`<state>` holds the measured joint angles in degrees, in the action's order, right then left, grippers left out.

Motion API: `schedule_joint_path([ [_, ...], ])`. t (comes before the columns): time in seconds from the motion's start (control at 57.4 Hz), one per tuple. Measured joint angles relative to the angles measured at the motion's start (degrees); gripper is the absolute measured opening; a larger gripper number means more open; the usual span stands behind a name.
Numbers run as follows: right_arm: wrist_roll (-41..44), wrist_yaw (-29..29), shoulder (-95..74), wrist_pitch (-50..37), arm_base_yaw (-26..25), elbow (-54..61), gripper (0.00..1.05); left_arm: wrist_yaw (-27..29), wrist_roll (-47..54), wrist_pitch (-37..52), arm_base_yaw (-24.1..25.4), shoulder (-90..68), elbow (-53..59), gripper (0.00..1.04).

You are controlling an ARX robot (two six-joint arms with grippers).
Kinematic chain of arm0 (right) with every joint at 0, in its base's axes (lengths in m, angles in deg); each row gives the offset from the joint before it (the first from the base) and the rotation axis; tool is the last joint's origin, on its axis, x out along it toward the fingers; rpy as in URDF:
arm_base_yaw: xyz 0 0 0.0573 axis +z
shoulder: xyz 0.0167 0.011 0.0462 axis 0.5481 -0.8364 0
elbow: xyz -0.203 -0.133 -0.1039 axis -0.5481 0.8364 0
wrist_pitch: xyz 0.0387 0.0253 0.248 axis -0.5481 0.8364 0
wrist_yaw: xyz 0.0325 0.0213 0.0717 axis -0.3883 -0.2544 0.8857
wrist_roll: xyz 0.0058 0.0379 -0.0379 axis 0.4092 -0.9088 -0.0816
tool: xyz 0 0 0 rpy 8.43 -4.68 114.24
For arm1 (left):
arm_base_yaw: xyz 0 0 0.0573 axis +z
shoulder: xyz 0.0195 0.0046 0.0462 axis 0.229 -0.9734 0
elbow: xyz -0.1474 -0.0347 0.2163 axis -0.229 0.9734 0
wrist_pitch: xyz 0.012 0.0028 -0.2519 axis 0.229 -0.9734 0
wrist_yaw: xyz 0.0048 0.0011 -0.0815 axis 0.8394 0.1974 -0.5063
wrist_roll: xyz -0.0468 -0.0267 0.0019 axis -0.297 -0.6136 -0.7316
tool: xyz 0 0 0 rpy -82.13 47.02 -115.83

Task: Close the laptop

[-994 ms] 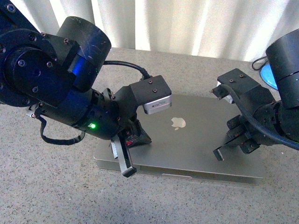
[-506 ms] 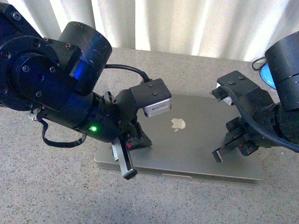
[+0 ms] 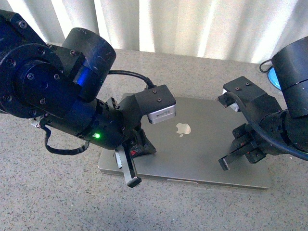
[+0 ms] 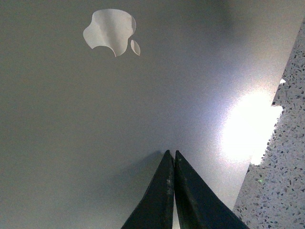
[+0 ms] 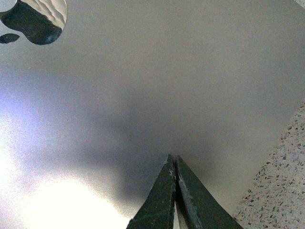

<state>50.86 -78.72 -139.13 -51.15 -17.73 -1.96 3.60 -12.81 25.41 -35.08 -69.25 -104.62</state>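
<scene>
Front view: laptop (image 3: 202, 149) closed flat, silver lid, apple logo up

Setting: indoor robotics test bench, lab-type. Evidence: black jointed left arm (image 3: 48, 96) and black jointed right arm (image 3: 294, 67), cabling exposed, over grey speckled stone-look counter (image 3: 57, 207). Plain white pleated curtain (image 3: 192, 24) as backdrop. Slim silver metal laptop (image 3: 202, 154) on counter.
</scene>
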Motion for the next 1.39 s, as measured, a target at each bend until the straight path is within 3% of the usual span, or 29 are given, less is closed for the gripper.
schedule_joint_path([
  [0.872, -0.17, -0.96, -0.57, -0.96, -0.35, 0.17, 0.01, -0.02, -4.31, 3.67, 0.70, -1.16, -0.52, 0.04],
  [1.151, -2.58, -8.15, 5.51, -4.66, -3.34, -0.44, 0.01, 6.01, -21.07, 17.42, 3.63, 3.67, -1.09, 0.04],
  [1.395, -7.96, -13.38, 15.12, -7.08, -6.67, -0.50, 0.01, 18.32, -47.78, 27.10, 9.60, 15.10, 1.62, 0.06],
])
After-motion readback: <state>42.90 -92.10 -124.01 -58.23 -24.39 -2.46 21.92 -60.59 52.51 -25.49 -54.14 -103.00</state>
